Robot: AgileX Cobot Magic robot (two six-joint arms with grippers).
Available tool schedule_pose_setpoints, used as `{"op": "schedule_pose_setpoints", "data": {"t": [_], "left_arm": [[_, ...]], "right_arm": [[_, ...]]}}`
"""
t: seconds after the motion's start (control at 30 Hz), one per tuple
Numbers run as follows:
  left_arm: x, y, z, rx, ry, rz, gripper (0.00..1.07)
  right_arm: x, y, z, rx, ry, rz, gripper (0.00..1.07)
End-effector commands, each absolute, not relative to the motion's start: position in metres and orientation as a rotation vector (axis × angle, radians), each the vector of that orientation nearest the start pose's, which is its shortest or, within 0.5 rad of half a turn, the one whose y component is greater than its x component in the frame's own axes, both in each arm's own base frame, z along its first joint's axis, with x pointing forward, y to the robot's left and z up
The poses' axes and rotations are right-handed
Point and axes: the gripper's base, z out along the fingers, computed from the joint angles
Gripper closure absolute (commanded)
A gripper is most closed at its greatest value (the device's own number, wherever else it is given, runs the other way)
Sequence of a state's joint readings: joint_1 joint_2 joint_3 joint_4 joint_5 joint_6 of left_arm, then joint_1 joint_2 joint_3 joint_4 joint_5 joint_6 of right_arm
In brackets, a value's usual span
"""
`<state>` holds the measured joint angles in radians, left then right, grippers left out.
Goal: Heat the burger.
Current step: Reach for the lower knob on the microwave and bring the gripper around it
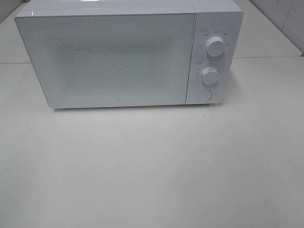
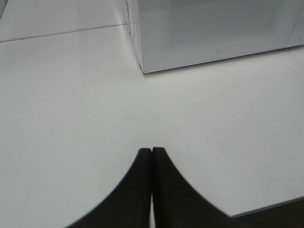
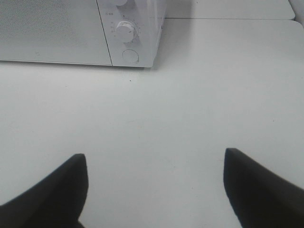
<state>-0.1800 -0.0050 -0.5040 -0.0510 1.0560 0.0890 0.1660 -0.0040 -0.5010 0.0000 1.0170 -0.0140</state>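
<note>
On the off-white table (image 1: 152,166) stands a white microwave (image 1: 109,57), its door closed.

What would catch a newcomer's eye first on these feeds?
The closed microwave fills the back of the table, with an upper knob, a lower knob and a round button on its right panel. The left gripper has its fingers pressed together, the right gripper has them spread wide; no burger is in view.
</note>
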Motion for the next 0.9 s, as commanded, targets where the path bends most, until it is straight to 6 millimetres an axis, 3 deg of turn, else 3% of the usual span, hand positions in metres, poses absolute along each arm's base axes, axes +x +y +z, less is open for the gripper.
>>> {"op": "schedule_pose_setpoints", "data": {"t": [0.03, 0.43, 0.57, 0.9], "left_arm": [[-0.007, -0.003, 0.279, 0.273, 1.992, -0.125, 1.06], [-0.007, -0.003, 0.279, 0.273, 1.992, -0.125, 1.06], [-0.007, -0.003, 0.279, 0.273, 1.992, -0.125, 1.06], [-0.007, -0.003, 0.279, 0.273, 1.992, -0.125, 1.06]], "right_arm": [[-0.006, 0.000, 0.282, -0.186, 1.952, 0.101, 0.33], [0.001, 0.001, 0.283, -0.190, 1.997, 0.100, 0.33], [0.016, 0.003, 0.296, -0.189, 1.981, 0.100, 0.33], [0.055, 0.010, 0.307, -0.184, 1.929, 0.100, 0.34]]}}
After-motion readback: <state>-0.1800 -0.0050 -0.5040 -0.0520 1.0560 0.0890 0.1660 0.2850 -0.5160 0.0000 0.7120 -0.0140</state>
